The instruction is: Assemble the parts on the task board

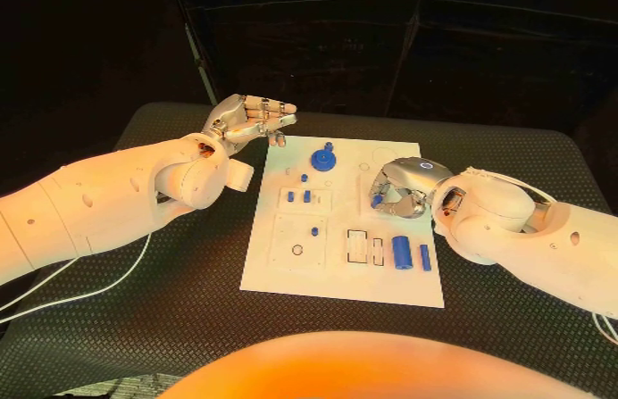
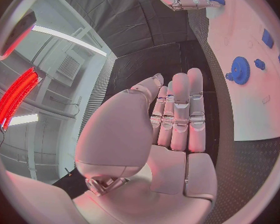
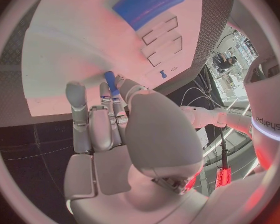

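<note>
1. While the right hand [image 1: 402, 187] hovers over the right middle of the task board [image 1: 338, 278], it pinches a small blue peg [image 3: 111, 83] between thumb and fingers; the right wrist view shows the peg standing up from the fingertips, w/ the board surface just beyond it.
2. The left hand [image 1: 248, 118] is held off the board, near its far left corner, above the black table [image 1: 168, 328]. Its fingers [image 2: 180, 109] lie straight and pressed together, holding nothing.
3. Progress, as a judgement: the assembly looks partly done. The blue gear [image 1: 325, 160] appears seated near the far edge of the board, and some small blue pieces [image 1: 299, 195] stand in the left-middle area. One small blue pin [image 1: 314, 232] sits a bit nearer.
4. Still to do, probably: the peg in the right hand is not yet placed. The big blue cylinder [image 1: 401, 252] and the slim blue bar [image 1: 424, 256] lie on the board at near right, seemingly loose, not inserted.
5. Containers: no real box or tray. The board has rectangular slots [image 1: 364, 248] just left of the cylinder; they appear empty. A round hole [image 1: 297, 250] at the near left also appears empty. Whether the cylinder belongs to these slots, cannot tell.
</note>
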